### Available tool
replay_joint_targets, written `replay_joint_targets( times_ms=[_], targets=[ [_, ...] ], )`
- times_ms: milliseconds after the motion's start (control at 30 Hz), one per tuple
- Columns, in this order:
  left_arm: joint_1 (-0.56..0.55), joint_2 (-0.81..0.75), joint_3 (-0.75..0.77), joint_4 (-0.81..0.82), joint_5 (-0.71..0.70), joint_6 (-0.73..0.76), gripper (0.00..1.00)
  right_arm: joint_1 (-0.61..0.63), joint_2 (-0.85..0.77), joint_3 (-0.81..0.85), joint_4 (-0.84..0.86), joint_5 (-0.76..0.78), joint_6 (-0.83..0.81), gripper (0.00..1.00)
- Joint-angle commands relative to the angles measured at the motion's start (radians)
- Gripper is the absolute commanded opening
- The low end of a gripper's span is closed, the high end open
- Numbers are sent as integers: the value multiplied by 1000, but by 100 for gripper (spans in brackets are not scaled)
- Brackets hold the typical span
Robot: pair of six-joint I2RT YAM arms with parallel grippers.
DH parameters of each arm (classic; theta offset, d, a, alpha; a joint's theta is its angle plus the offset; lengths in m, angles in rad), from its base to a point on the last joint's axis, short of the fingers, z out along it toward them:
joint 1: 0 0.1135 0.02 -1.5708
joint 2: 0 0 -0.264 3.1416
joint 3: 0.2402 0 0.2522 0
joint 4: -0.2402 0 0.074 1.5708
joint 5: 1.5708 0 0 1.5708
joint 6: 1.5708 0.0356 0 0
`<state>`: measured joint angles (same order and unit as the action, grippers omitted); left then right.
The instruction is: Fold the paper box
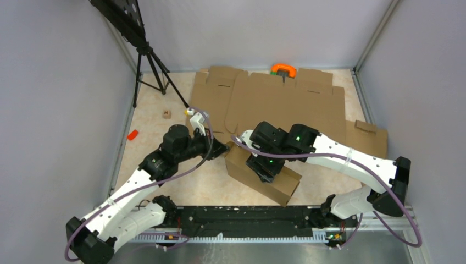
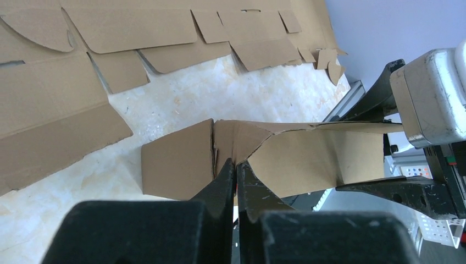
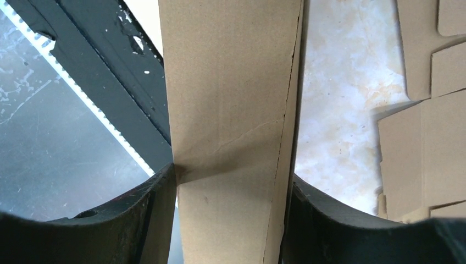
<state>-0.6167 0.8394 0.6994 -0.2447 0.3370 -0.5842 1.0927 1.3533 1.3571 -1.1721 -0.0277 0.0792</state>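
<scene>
Grey-walled cell, beige marbled table (image 1: 214, 190). The paper box (image 1: 275, 184) sits near 6 o'clock on it, just ahead of the arm bases, with its long axis running roughly 10 to 4 o'clock.

Progress, my read: the body is up, with top panel and side walls forming a shallow block that looks closed. The open item is the end facing 9 o'clock. In the left wrist view its end flaps (image 2: 236, 137) stand splayed and creased, not tucked in. The other end sticks out in view past the right pincer. Call it past halfway, end closure left.

The right pincer (image 1: 266, 169) straddles the box from above, one finger on each long wall, clamping across the width. The left pincer (image 1: 224, 149) is pressed together, tips right at the splayed flaps. Can't tell if any cardboard is nipped between them.

Around:
- flat cardboard blanks (image 1: 286, 104), 12 to 2 o'clock
- orange clamp (image 1: 283, 69), 12 o'clock at the back edge
- tripod (image 1: 149, 66), 10–11 o'clock
- wooden block (image 1: 166, 114) and red scrap (image 1: 132, 134), about 9–10 o'clock

Nothing sits between the pincers and the box. The nearest blank edge lies just behind the box and could snag a flap.
</scene>
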Motion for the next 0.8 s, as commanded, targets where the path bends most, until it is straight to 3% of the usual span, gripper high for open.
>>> replay_joint_targets(
  times_ms=[0,767],
  targets=[
    [-19,20,-28,-217,-39,59,0,1,19,46,5,144,33,54],
    [-212,73,37,-375,-268,171,0,2,32,56,5,214,49,58]
  ],
)
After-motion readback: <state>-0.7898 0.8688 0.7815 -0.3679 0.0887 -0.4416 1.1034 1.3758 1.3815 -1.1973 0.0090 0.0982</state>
